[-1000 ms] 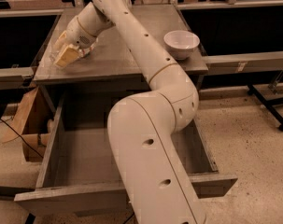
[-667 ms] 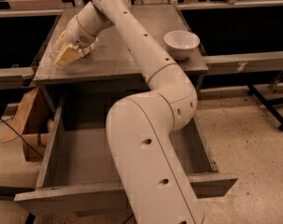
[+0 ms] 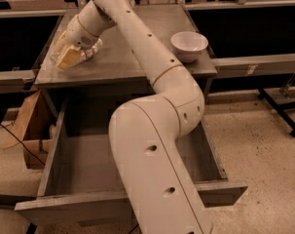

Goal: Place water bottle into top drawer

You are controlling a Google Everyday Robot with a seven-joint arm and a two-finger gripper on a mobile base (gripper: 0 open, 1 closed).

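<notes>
Tool (image 3: pixel 71 54) apparently on tabletop's (image 3: pixel 113 62) left, bowl (image 3: pixel 189 45) right, arm (image 3: pixel 154 150) across drawer (image 3: pixel 83 169).

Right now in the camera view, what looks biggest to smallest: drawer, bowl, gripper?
1. top drawer, largest, though nearest.
2. white bowl and gripper, over the table's edge: they look alike, so no ranking.

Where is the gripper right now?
In the camera view, the gripper is at the tabletop's left edge, behind the open top drawer and far left of the white bowl.
</notes>
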